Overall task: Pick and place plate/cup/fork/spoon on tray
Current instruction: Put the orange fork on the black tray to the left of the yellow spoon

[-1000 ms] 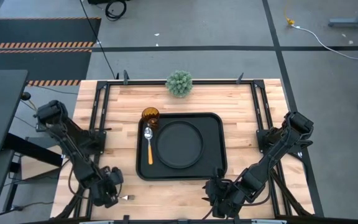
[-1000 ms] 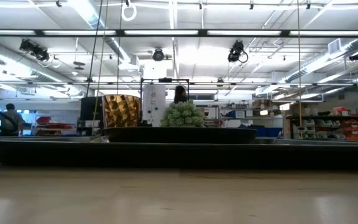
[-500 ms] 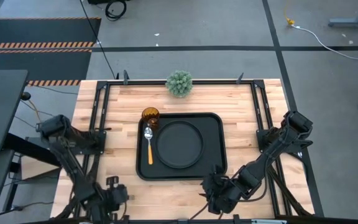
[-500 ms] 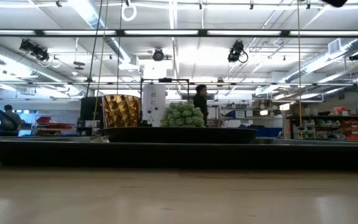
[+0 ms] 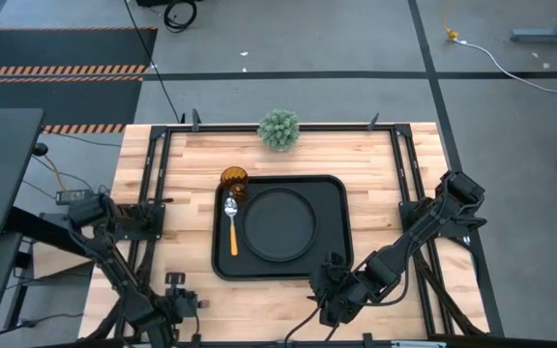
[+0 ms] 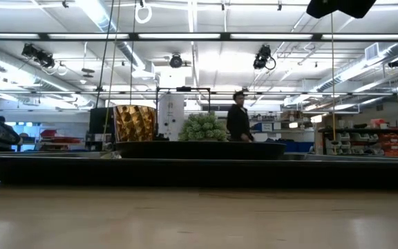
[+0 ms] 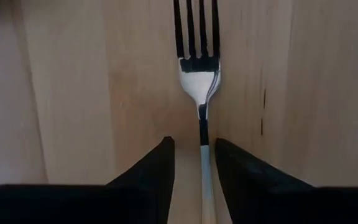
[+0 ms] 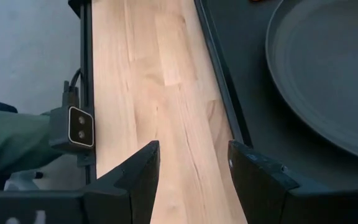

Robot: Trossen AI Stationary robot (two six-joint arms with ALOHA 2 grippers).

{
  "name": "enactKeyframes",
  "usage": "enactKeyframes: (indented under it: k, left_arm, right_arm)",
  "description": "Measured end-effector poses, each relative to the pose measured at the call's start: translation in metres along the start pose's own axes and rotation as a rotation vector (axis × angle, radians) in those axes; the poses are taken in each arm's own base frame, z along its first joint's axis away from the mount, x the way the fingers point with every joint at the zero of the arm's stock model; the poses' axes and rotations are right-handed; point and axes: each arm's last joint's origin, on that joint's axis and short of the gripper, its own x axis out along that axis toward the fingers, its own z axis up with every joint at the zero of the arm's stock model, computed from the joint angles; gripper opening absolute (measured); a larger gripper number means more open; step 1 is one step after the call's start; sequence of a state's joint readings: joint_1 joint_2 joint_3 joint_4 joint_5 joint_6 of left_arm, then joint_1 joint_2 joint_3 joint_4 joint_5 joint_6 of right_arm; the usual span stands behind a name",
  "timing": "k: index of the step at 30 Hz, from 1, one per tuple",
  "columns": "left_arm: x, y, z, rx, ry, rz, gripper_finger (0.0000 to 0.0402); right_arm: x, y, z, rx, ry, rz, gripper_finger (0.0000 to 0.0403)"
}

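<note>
No text, label, brand, number or sign can be read in any of the views. The shelves and fittings far back in the room seen from table height are too small and blurred to show any lettering.

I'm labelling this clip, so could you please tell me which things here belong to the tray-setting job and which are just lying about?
Job: tray, plate, cup, spoon, fork between the left gripper fingers.
Lying about: green spiky plant.
</note>
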State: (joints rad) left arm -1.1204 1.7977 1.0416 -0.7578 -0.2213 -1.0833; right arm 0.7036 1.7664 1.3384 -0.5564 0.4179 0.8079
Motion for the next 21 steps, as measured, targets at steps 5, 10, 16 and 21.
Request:
enactKeyframes:
  k: [5,10,16,21]
  left_arm:
    - [0.002,0.004,0.008,-0.003,0.017,-0.006,0.0109]
    - [0.005,0.01,0.019,-0.049,0.068,-0.041,0.0064]
    - [0.009,0.015,0.032,-0.106,0.059,-0.068,0.0007]
    - [0.011,0.02,0.042,-0.148,0.031,-0.062,0.0003]
  right_arm:
    - [0.0,0.0,0.0,-0.014,-0.001,0.0,0.0197]
    - [0.0,0.0,0.0,-0.014,-0.002,-0.001,0.0197]
    - [-0.002,0.003,-0.003,-0.024,-0.001,0.009,0.0197]
    - [-0.005,0.008,-0.008,-0.02,-0.003,0.016,0.0197]
